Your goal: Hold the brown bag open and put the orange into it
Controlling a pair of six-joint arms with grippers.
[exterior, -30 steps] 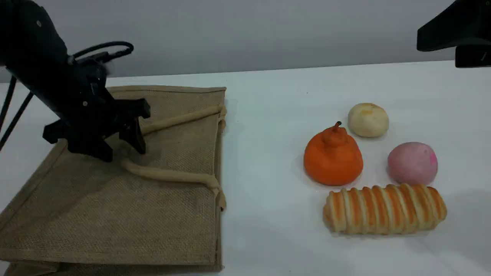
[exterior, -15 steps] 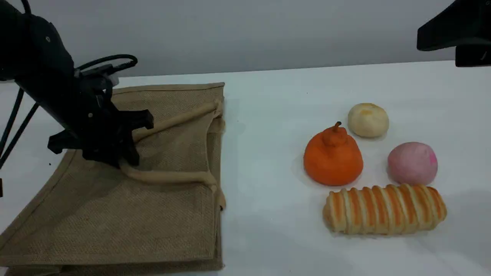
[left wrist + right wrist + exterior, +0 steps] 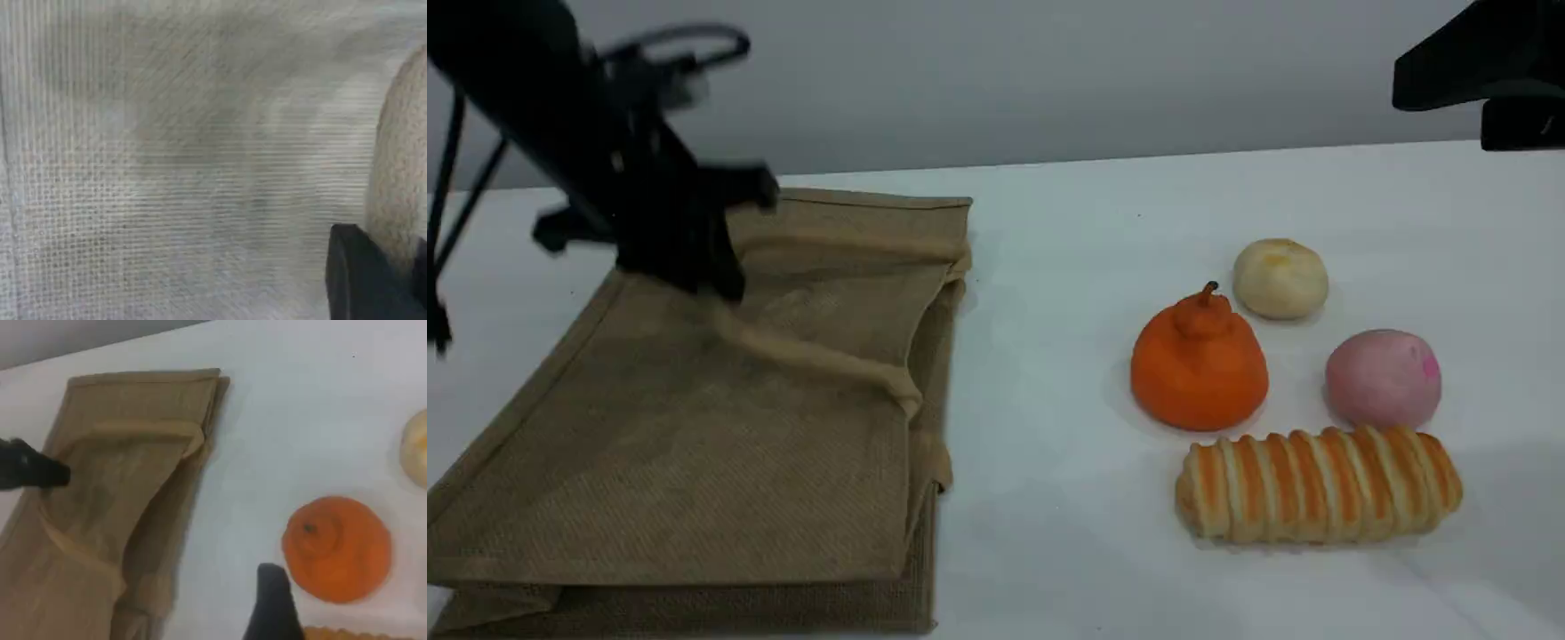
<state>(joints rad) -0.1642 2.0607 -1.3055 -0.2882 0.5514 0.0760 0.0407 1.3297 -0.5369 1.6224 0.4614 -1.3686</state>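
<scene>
The brown bag [image 3: 694, 462] lies flat on the table's left half, its mouth toward the right. My left gripper [image 3: 713, 286] is shut on the bag's near rope handle [image 3: 809, 357] and holds it up, so the upper fabric layer is lifted. The left wrist view shows close woven fabric [image 3: 167, 167], the handle [image 3: 400, 180] and one fingertip [image 3: 360, 280]. The orange [image 3: 1199, 364] stands on the table to the right, also seen in the right wrist view [image 3: 337, 547]. My right gripper hangs open high up, behind and to the right of the orange, with one fingertip [image 3: 273, 600] in view and nothing in it.
A pale bun [image 3: 1280, 277] sits behind the orange. To the orange's right is a pink ball [image 3: 1383, 378], and in front a striped bread loaf [image 3: 1320, 484]. White table [image 3: 1049, 267] lies between bag and food. The right arm's black body [image 3: 1485, 71] is at the top right.
My left gripper closed on the bag's handle, then rose up and back. The handle and the bag's upper layer lifted with it. The right arm stayed put.
</scene>
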